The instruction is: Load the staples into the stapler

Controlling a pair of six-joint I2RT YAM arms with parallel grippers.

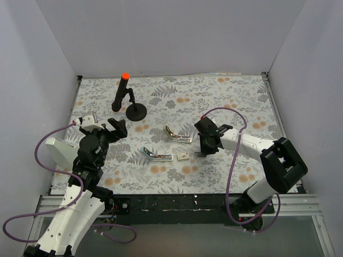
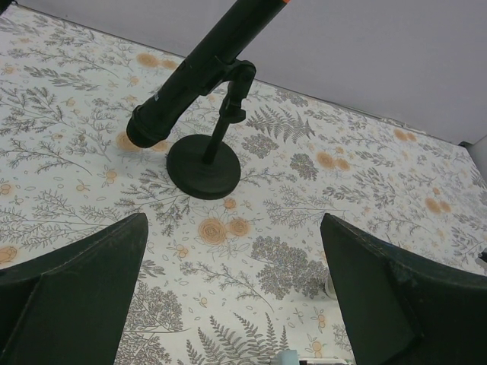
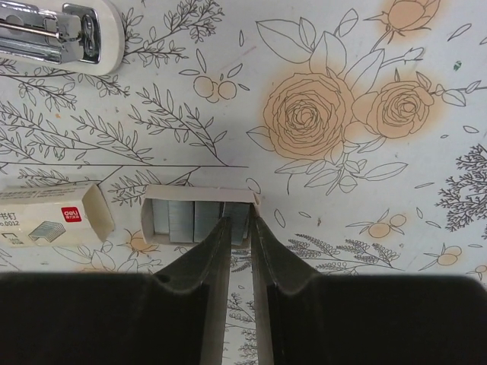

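Right wrist: staples (image 3: 186,222) at end effector (image 3: 239,219)

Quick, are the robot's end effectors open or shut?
Left end effector: open, holding nothing.
Right end effector: closed on silvery-grey block of staples in its whitish cardboard tray.

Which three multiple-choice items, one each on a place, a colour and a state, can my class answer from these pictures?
1. The right gripper has its fingertips: A high in the air; B at the staples in their open tray; C out of view.
2. The tip of the black rod is: A orange; B green; C blue.
3. The left gripper is: A shut; B open wide and empty; C hidden.

Answers: B, since the right wrist view shows its fingers closed around a strip in the tray. A, since the top view shows an orange tip. B, since the left wrist view shows its fingers far apart with nothing between them.
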